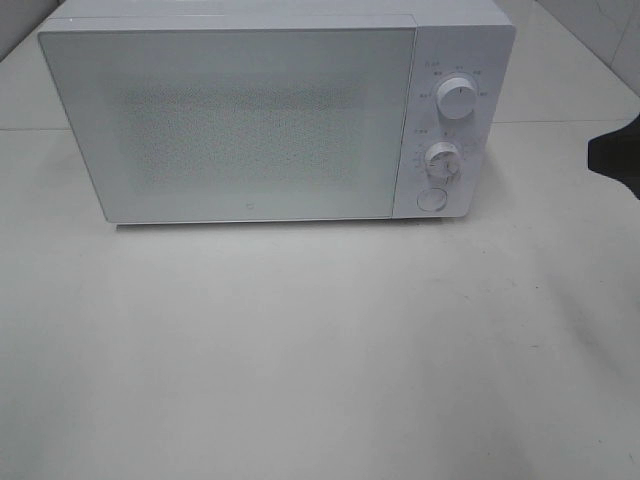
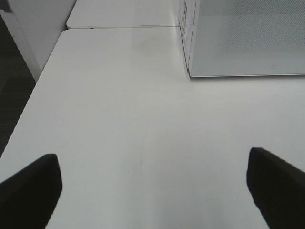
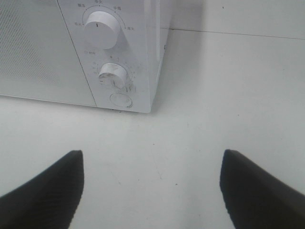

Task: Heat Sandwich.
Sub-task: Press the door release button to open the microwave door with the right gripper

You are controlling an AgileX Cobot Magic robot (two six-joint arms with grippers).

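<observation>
Left claw (image 2: 153, 160): jaws spread fully wide, nothing held; only bare worktop (image 2: 143, 119) is seen between its 2 fingers.
Right claw (image 3: 152, 155): jaws parted wide, nothing gripped; it is poised over the worktop, near the right front corner of the microwave oven (image 3: 43, 57).
Microwave oven: white, set at the back of the worktop, door shut.
Controls: upper knob (image 1: 456, 100), lower knob (image 1: 441, 158) and round button (image 1: 431, 199), stacked on the oven's right side.
Sandwich: not made out in any view; its place cannot be told.
</observation>
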